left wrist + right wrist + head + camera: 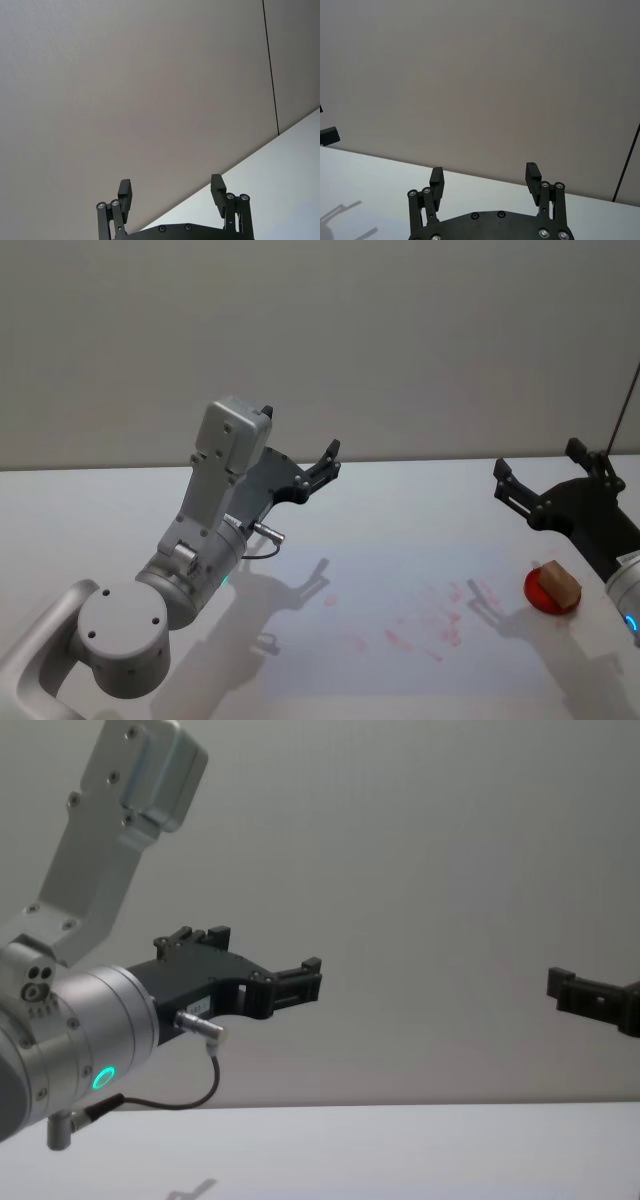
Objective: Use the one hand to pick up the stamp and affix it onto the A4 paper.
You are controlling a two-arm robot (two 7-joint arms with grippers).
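**Right hand [540, 465] open above the bench; stamp resting on red pad**

1. Right hand: raised clear of the white bench [100, 510] at its right side, angled up toward the grey wall [320, 330]. The right wrist view [484, 175] shows its two black fingers [436, 177] set wide apart with nothing between them. In the chest view it enters from the right edge [565, 988], well above the surface.

2. Left hand [320, 468]: held up over the left half of the bench, pointing toward the wall. Its fingers are spread wide and empty in the left wrist view [171, 187]. The chest view shows it level with the right hand and well apart from it [305, 982].

3. Stamp [560, 583]: a light-brown wooden block sitting on a round red pad [538, 598] near the right edge of the bench. It lies just beside the right arm, nearer the robot than the right hand, and neither hand touches it.

4. A4 paper [330, 640]: lying flat mid-bench, between the two arms. Scattered red marks [440, 630] cover its right half, near the pad.
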